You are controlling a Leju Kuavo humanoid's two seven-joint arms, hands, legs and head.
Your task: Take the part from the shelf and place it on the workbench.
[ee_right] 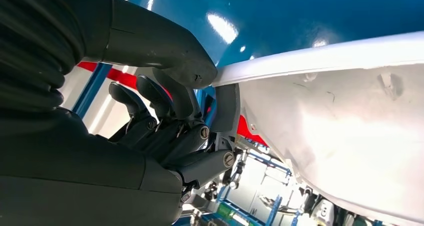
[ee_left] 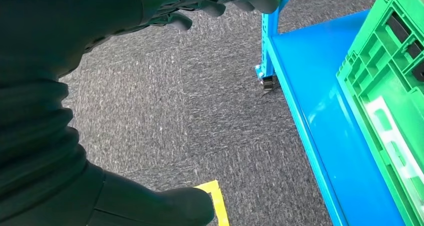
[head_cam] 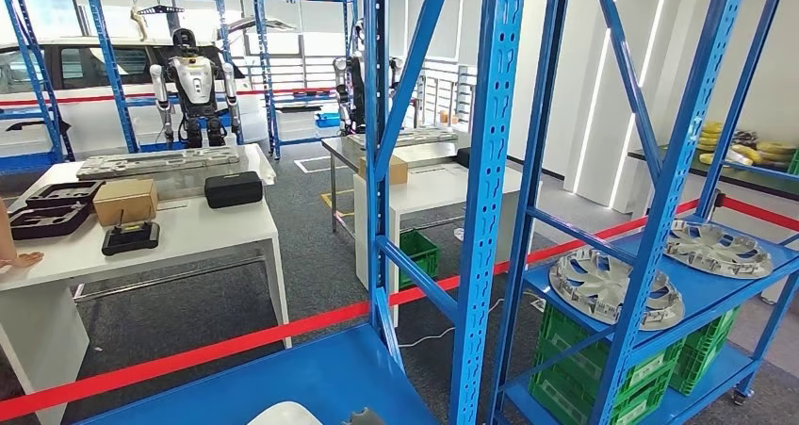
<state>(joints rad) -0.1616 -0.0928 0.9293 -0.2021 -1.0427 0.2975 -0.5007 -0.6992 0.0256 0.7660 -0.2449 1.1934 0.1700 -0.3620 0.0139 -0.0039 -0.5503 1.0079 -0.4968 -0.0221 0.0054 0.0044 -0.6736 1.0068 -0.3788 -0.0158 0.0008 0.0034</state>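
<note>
Right hand (ee_right: 165, 110) grips rim of white part (ee_right: 350, 121), thumb over edge, fingers beneath; part sits low against blue shelf (head_cam: 283, 373). Left hand (ee_left: 100, 85) holds nothing, fingers spread above grey carpet (ee_left: 200, 110), beside the shelf

Bright, even daylight; glare on the blue shelf (ee_right: 300, 10).

A blue steel shelf (head_cam: 485, 161) rises close in front, its uprights crossing the view. On its right-hand level lie two silver wheel covers (head_cam: 603, 286), side by side, with green crates (head_cam: 603, 373) below them. A red barrier tape (head_cam: 217, 348) runs across the grey carpet. Beyond it stands a white bench (head_cam: 212, 232) carrying a cardboard box (head_cam: 124, 201), a black case (head_cam: 233, 188) and black trays (head_cam: 49, 216). Another humanoid robot (head_cam: 193, 86) stands farther back before a white car (head_cam: 57, 76). At the bottom edge, a white part (head_cam: 283, 414) rests on the blue shelf board.
</note>
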